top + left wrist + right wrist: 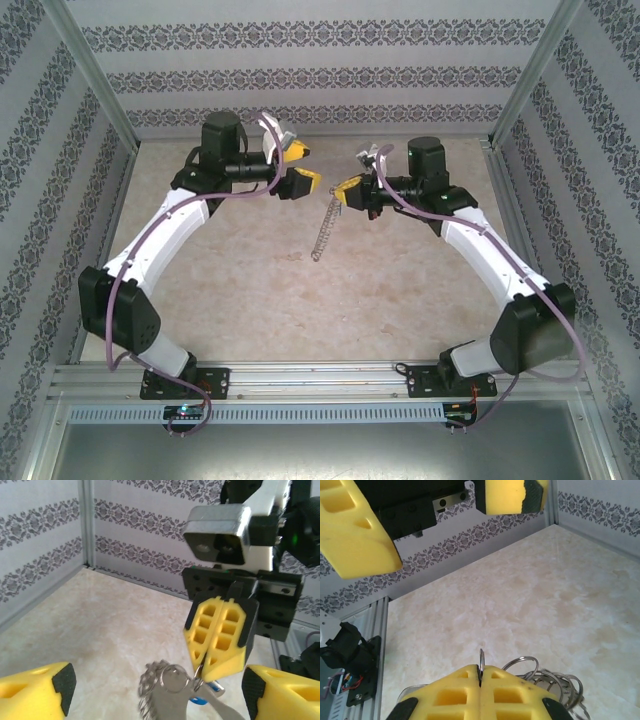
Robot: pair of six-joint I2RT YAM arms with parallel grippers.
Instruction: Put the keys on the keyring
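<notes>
My right gripper (481, 672) is shut on the thin edge of the keyring (481, 659), held above the table. In the left wrist view its yellow fingers (220, 635) pinch that keyring (198, 680) at their tip. A small ring (175, 677) and a chain of silvery links (146, 687) dangle beside it. A bit of a blue key head (200, 700) shows just under them, partly hidden by blurred grey metal. From above, the chain (322, 232) hangs down from the right gripper (345, 190). My left gripper (305, 167) faces it, open, its fingertips (62, 680) either side of the bundle and apart from it.
The beige marbled table (300, 300) lies below both grippers. Patterned walls with metal corner posts (87, 522) close it in at the back and sides. An aluminium rail (320, 378) carries the arm bases at the near edge.
</notes>
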